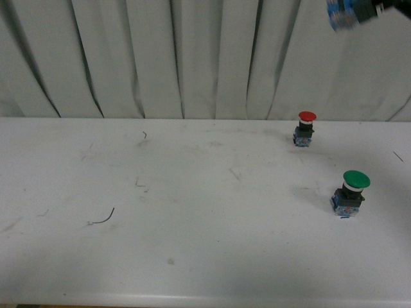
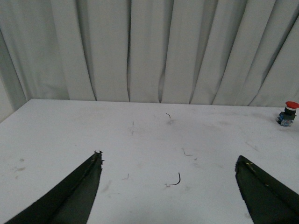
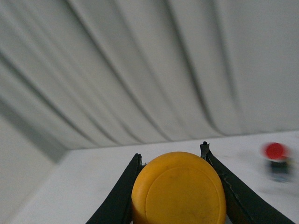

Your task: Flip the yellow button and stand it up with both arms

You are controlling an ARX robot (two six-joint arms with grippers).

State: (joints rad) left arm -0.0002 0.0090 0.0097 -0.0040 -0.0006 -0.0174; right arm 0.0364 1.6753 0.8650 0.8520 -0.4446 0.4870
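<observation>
The yellow button (image 3: 179,189) fills the bottom of the right wrist view, its round yellow-orange cap facing the camera. My right gripper (image 3: 171,154) is shut on it, one black finger on each side of the cap. In the front view the button's blue-grey base (image 1: 339,15) shows high in the top right corner, well above the table, with the black gripper beside it. The left gripper (image 2: 169,157) is open over the white table (image 2: 140,140), with nothing between its fingers. The left arm does not show in the front view.
A red-capped switch (image 1: 306,128) stands upright at the table's back right, also seen in the left wrist view (image 2: 288,113). A larger green-capped switch (image 1: 350,192) stands nearer on the right. A small black wire scrap (image 1: 103,218) lies left of centre. Grey curtains (image 1: 192,58) hang behind.
</observation>
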